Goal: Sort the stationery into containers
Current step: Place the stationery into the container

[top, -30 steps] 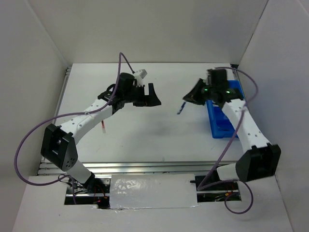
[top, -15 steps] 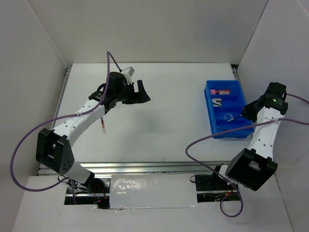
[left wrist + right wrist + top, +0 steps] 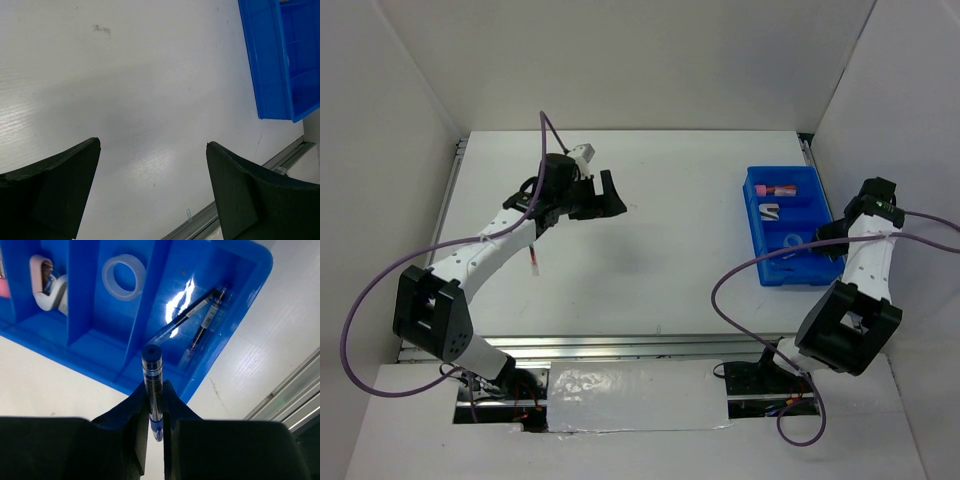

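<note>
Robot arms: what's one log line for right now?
right tool: shut on pen, at bin edge | left tool: open, empty, above table | bin: two pens, tape ring inside

We count three dark pens; one red pen; one clear tape ring; one pink marker; one beige-white piece, kind unclear; one paper clip; one blue bin; two white arms; two grippers, left gripper, right gripper.

White tabletop, plain white walls, aluminium rail near edge.
</note>
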You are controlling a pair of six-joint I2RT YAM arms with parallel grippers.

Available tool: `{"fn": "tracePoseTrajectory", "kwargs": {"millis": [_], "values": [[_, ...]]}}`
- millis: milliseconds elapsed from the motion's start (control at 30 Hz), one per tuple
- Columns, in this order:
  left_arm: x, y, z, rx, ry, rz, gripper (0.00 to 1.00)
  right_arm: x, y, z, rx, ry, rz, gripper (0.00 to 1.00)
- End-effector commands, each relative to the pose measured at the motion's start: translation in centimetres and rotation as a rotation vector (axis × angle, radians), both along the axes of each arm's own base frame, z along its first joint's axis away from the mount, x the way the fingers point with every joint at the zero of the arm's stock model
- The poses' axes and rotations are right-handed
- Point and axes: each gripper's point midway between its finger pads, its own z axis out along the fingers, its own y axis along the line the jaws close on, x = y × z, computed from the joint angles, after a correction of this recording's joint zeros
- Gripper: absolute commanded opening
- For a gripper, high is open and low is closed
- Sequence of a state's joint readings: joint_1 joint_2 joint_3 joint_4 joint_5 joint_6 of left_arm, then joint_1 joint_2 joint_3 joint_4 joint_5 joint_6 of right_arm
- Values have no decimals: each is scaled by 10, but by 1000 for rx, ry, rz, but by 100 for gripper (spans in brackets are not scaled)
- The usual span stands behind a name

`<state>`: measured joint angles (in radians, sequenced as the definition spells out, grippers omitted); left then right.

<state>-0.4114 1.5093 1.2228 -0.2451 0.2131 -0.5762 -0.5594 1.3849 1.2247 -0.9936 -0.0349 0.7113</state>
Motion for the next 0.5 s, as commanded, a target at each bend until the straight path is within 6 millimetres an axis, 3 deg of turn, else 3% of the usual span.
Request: {"fn": "tracePoseTrajectory", "kwargs": {"millis": [0,467], "values": [[12,0,17,-23,-52,13,99,-6,3,-16,33,42,-67,2],[11,2,8,-19,-28,4,99,0,13,-38,133,6,-171,4]]}}
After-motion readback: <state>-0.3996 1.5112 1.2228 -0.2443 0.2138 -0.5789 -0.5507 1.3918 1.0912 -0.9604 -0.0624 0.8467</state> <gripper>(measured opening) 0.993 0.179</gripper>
